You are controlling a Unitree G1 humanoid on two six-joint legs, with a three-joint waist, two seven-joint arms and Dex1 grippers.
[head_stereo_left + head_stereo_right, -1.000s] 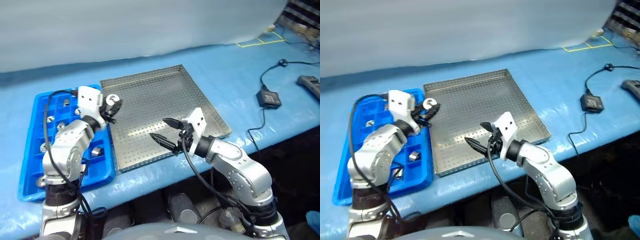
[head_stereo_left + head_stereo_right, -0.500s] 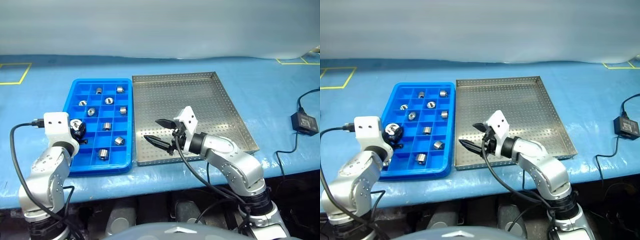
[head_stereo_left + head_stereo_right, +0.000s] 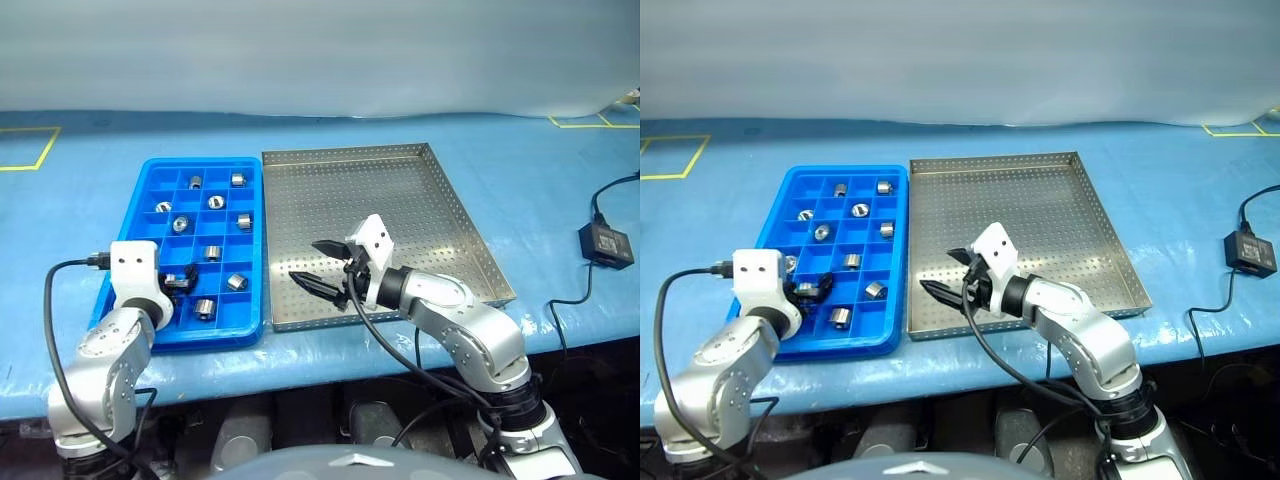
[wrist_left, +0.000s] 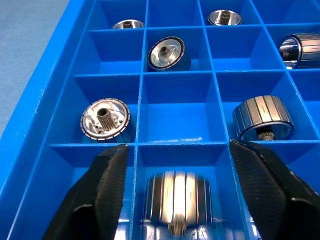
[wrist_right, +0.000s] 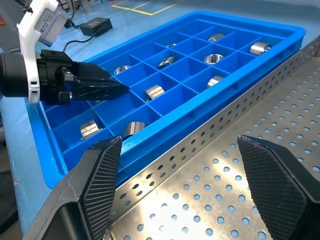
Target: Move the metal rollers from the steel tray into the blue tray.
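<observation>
1. The left gripper (image 4: pixel 175 190) hangs over the near end of the blue tray (image 3: pixel 140 335), and its two black fingers (image 4: pixel 102 192) stand wide apart. Between them, a little lower, one roller (image 4: pixel 176 200) lies in a compartment; the fingers do not touch it, so it looks just released.

2. The right gripper (image 3: pixel 325 268) hovers over the near left part of the steel tray (image 3: pixel 470 235). Its fingers are also spread wide and nothing is between them.

3. The metal rollers (image 3: pixel 213 201) are all in the blue tray, one per compartment, spread from the far rows to the near row. Some stand on end with the central hole facing up, others lie on their side with the ribbed wall showing.

4. The perforated floor of the steel tray shows no roller in the head views. The part under the right arm is hidden, so it is not sure.

5. The relation that matters: the blue tray lies to the left of the steel tray, rim against rim. The left arm is the nearer one to the blue tray, and the right arm is the nearer one to the steel tray.

6. As a judgement, the task seems almost finished. The next move is probably only to lift the left gripper straight up, without knocking the dropped roller or the compartment walls.
</observation>
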